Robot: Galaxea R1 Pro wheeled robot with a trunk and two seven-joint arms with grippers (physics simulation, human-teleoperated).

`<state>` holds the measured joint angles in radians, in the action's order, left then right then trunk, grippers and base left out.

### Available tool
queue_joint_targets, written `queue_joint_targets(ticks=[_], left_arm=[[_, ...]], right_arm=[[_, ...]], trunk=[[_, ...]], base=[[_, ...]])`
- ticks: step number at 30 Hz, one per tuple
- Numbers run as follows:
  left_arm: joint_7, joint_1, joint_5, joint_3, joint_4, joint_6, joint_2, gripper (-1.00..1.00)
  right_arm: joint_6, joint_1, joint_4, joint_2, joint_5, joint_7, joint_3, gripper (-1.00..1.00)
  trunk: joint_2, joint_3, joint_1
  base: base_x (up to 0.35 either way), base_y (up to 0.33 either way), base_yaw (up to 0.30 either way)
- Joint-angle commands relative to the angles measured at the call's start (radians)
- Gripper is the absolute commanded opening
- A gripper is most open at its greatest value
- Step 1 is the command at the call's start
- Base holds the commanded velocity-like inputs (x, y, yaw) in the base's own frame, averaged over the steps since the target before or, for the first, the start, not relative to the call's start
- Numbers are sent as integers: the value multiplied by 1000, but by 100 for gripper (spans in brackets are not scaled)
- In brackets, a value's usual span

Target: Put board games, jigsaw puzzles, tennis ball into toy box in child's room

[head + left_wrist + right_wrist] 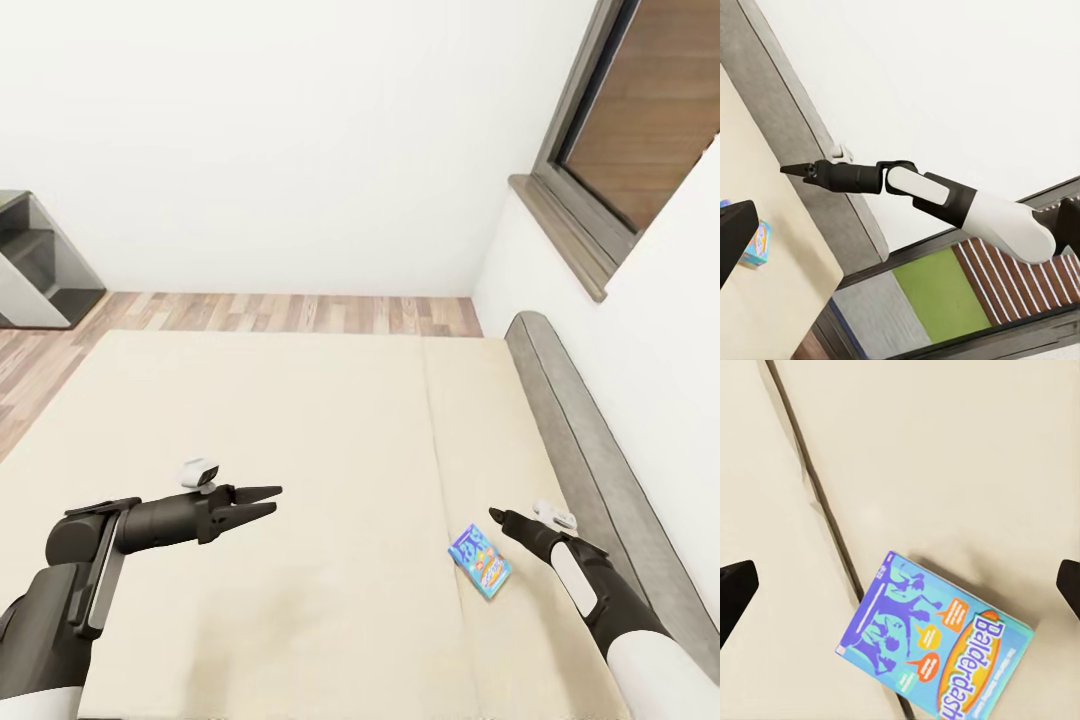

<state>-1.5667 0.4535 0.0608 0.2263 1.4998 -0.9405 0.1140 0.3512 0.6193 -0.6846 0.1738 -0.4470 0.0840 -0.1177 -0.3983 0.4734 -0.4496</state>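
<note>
Blue game (480,562) on bed (300,420), both grippers spread.
Right wrist view reads "Balderdash", box straddling the seam (810,480); right gripper (497,517) just beside it, left gripper (272,501) well apart; grey headboard (580,440) behind.

board game (480,562) on bed (300,420), right panel | headboard (590,450) right

White walls (300,140), wood-plank floor (300,312), a grey-framed window (610,140) and grey headboard (590,450).
</note>
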Motion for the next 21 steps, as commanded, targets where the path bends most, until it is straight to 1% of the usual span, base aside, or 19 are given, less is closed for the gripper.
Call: queue_joint_targets(ticks=[1,21], left_arm=[[-4,1,-1,-1,0,-11,-1,100],[-4,1,-1,-1,-1,-11,-1,100]], right_arm=[[6,0,-1,0,-3,3,-3,100],[5,0,0,0,-4,3,-3,100]], trunk=[[-2,3,0],[-2,33,0]], base=[[0,0,0],[0,0,0]])
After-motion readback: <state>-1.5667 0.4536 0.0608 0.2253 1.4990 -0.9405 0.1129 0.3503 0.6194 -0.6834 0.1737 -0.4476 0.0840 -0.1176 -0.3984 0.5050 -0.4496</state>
